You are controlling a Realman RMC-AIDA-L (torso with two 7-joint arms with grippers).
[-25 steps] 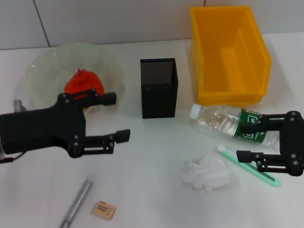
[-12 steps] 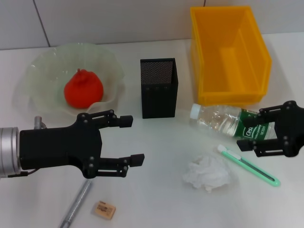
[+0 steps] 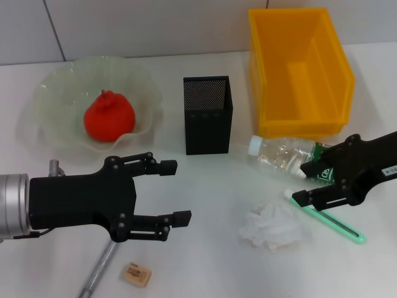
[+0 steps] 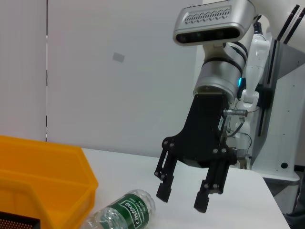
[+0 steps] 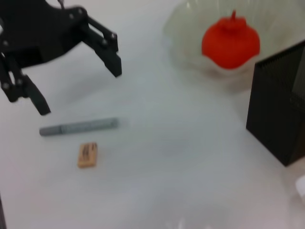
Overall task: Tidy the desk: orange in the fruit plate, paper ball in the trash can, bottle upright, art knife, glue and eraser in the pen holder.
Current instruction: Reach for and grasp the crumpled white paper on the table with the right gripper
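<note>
Right gripper (image 3: 305, 182) spread empty beside ribbed clear bottle (image 3: 291, 158); left gripper (image 3: 174, 192) spread empty above tan block eraser (image 3: 136, 274).

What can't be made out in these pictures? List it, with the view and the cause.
- Bottle: its base end, head view, hidden behind the open right gripper.
- Grey pen: upper end under the open left gripper, lower end cut by the head view's edge.
- Eraser: print too small to read.
</note>
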